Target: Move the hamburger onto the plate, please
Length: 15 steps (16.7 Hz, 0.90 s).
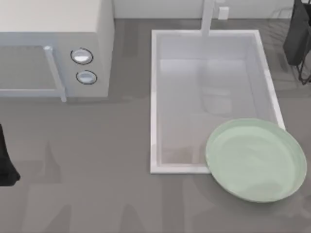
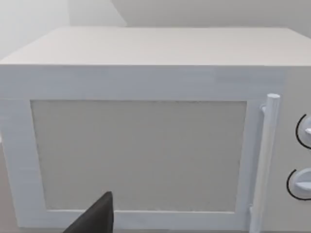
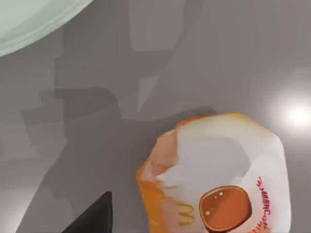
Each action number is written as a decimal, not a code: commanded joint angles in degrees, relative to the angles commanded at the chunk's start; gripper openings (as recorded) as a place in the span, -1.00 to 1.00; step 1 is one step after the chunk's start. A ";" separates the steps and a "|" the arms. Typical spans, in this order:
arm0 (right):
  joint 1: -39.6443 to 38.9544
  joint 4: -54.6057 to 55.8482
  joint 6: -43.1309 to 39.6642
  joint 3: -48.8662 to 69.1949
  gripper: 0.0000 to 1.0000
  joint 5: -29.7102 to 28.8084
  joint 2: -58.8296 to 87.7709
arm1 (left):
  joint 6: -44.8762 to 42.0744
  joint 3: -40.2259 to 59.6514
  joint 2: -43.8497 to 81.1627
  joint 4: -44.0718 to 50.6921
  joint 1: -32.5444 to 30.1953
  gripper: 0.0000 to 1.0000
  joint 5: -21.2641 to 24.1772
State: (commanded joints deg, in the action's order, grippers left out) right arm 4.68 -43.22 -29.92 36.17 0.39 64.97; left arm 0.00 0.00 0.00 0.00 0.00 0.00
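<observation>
The pale green plate (image 1: 256, 160) sits at the lower right of the top view, on the grey tabletop (image 1: 97, 194), its upper left rim overlapping the lower right corner of the white sink basin (image 1: 209, 97). A white microwave (image 1: 53, 48) fills the upper left.

The right arm (image 1: 299, 34) is out of the top view. In the right wrist view the hamburger (image 3: 218, 179), orange with white patches and a red-brown centre, lies on the tabletop, close beside the dark tip of the right pincer (image 3: 95, 216) and not touching it. Whether that pincer is apart or together I cannot tell.

The left arm (image 1: 6, 160) rests at the left edge, its wrist view facing the microwave door; its pincer (image 2: 95, 218) state I cannot tell.
</observation>
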 joint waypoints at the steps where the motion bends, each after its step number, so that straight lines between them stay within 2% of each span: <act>1: 0.35 -2.59 -1.82 2.31 1.00 -0.03 3.69 | 0.00 0.00 0.00 0.00 0.00 1.00 0.00; 7: 1.60 -11.53 -8.40 11.16 1.00 -0.14 16.93 | 0.00 0.00 0.00 0.00 0.00 1.00 0.00; 15: 1.42 -9.43 -8.36 9.94 1.00 -0.14 18.36 | 0.00 0.00 0.00 0.00 0.00 1.00 0.00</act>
State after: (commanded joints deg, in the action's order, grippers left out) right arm 6.10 -52.65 -38.28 46.12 0.26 83.32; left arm 0.00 0.00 0.00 0.00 0.00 0.00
